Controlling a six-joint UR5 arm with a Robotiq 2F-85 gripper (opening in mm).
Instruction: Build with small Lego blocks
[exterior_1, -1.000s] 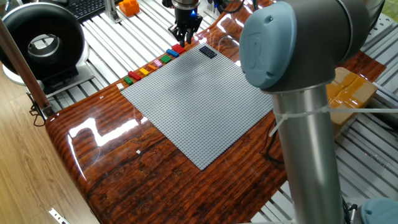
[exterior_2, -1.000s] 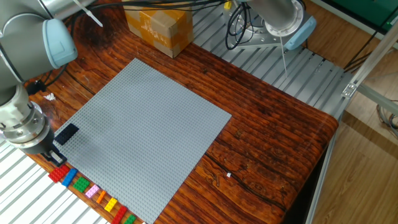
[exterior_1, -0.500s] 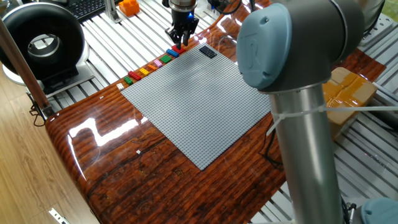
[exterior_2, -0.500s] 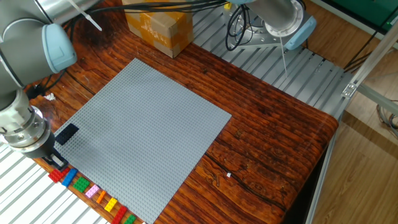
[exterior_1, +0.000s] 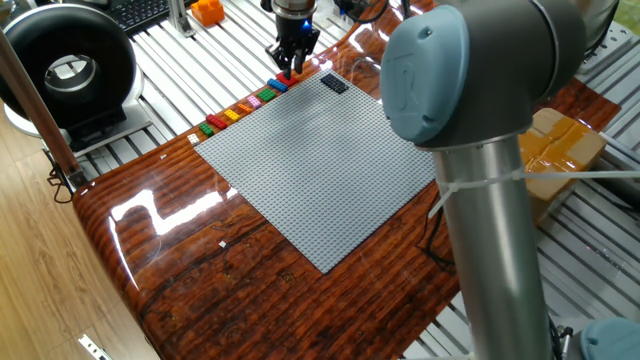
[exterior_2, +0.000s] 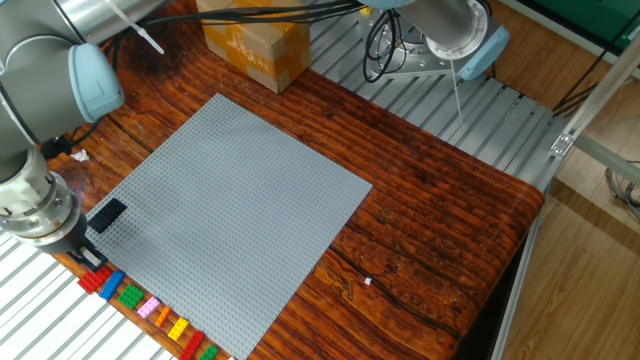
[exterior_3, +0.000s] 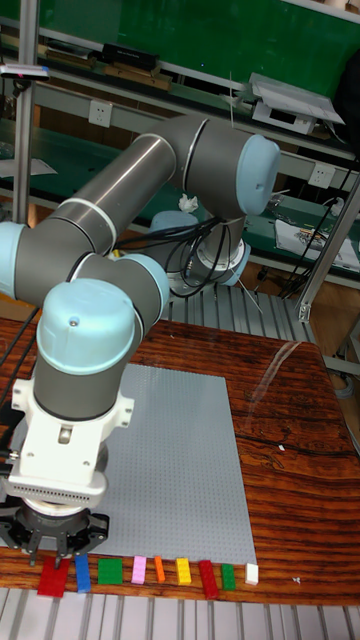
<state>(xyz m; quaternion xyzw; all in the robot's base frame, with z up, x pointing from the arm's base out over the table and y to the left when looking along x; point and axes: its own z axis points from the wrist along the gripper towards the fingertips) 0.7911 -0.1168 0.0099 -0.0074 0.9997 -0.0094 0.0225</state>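
The gripper is low over the left end of a row of small Lego blocks. Its tips sit at the red block, and I cannot tell if the jaws are pinching it. The row lies on the wooden bench, along one edge of the big grey baseplate. A black block sits on the baseplate near the gripper. A cardboard box stands at the far side.

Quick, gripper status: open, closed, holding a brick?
Gripper: low over the red brick at the end of the row; fingers are partly open, but whether it grips the brick cannot be told.
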